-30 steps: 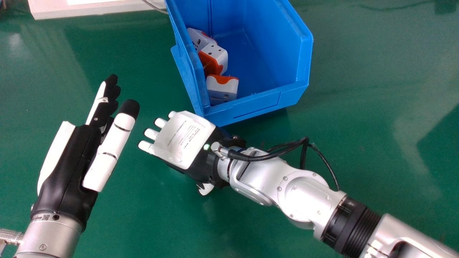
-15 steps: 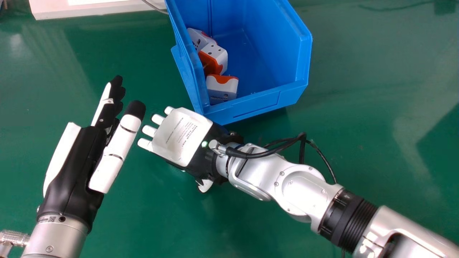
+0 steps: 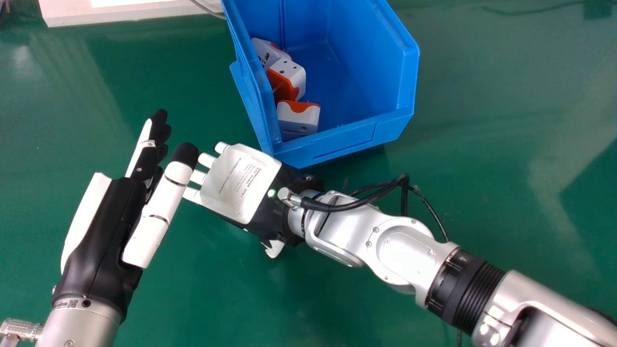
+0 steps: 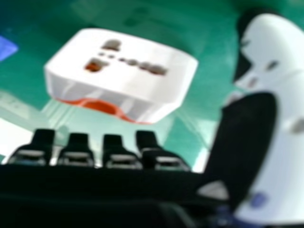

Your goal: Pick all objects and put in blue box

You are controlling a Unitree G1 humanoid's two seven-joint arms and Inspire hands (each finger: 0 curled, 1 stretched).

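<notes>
My right hand (image 3: 239, 185) is held back-up over the table in the head view, just in front of the blue box (image 3: 344, 140), its fingers pointing left. In the right hand view, a white adapter block (image 4: 123, 71) with an orange underside is in front of my open right hand (image 4: 244, 135), apart from its fingers and thumb. To the left, my left hand (image 3: 103, 226) is open and holds nothing; its thumb tip is close to the right hand's fingertips. Inside the box, white and orange blocks (image 3: 299, 118) lie along the left wall.
The green table (image 3: 506, 159) spreads around the box. At the back left is the edge of a white object (image 3: 120, 15), with a thin cable beside it. Black cables (image 3: 407, 185) loop beside my right wrist.
My left hand has shifted to the right, and slightly nearer. The right hand has moved slightly left, so the two hands are closer together. The blocks in the box have stayed put.
</notes>
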